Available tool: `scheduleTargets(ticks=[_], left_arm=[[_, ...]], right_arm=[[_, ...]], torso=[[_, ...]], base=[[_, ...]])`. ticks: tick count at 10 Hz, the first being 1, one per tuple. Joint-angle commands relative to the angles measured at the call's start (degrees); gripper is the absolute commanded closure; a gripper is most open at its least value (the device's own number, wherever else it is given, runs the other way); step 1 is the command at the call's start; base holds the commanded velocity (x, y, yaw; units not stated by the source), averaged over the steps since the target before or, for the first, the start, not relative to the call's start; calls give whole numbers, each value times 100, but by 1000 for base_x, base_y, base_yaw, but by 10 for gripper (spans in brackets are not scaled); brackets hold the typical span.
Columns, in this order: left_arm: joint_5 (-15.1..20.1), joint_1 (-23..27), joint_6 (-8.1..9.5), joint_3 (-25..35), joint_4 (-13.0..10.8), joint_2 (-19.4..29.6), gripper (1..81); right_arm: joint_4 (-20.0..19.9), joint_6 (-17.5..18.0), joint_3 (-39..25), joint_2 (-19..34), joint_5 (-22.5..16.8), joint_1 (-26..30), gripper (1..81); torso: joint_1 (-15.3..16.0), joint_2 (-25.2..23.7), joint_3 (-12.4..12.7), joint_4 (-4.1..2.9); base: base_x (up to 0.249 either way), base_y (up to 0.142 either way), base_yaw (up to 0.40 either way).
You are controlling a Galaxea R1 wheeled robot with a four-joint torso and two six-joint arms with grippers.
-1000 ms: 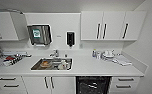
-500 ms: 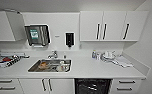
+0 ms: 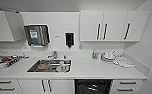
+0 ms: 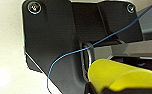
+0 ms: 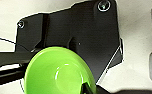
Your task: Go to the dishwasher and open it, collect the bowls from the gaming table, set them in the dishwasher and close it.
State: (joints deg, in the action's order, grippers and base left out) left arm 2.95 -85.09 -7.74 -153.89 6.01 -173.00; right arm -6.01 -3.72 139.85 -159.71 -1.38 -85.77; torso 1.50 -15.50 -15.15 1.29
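Left gripper: in the left wrist view a yellow bowl [image 4: 122, 75] sits right at the wrist, apparently carried; I cannot tell how the gripper is set.
Right gripper: in the right wrist view a green bowl [image 5: 58, 71] sits right at the wrist, hollow side towards the camera; again I cannot tell how the gripper is set.
Dishwasher [image 3: 92, 86]: nearest in the head view, under the white counter [image 3: 97, 68] and right of centre; a dark opening with what looks like wire rack inside, so it seems open, though the view is soft.
Lower cabinets: white cupboard doors [image 3: 45, 86] to the dishwasher's left, white drawers [image 3: 127, 86] to its right and more drawers [image 3: 5, 86] at far left.
Sink [image 3: 50, 66]: steel basin set in the counter, left of centre, with items lying in it.
Tap [image 3: 52, 54]: just behind the sink.
Left of counter: a jumble of items [image 3: 7, 60], some red.
Right of counter: a small bottle [image 3: 94, 54] and stacked dishes [image 3: 107, 56], with a folded cloth [image 3: 124, 62] beside them.
Far wall: a paper towel dispenser [image 3: 37, 35] above the sink, a dark soap dispenser [image 3: 69, 39] to its right.
Upper cupboards [image 3: 113, 25]: white doors with dark handles, on the right.
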Motion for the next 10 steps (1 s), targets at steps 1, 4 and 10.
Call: scheduleTargets(ticks=[1, 4, 10], left_arm=[[338, 278, -43, 17, 32, 19, 811], [267, 278, -35, 105, 41, 115, 811], [206, 392, 35, 2034, 58, 1405, 811]], right_arm=[[12, -24, -64, 112, -328, 301, 811], [-58, -6, -564, 401, -328, 310, 811], [-67, 11, -829, 595, -319, 319, 811]], torso=[[0, 0, 0, 0], [-2, 0, 0, 0], [-2, 0, 0, 0]], base=[[0, 0, 0], [0, 0, 0], [0, 0, 0]])
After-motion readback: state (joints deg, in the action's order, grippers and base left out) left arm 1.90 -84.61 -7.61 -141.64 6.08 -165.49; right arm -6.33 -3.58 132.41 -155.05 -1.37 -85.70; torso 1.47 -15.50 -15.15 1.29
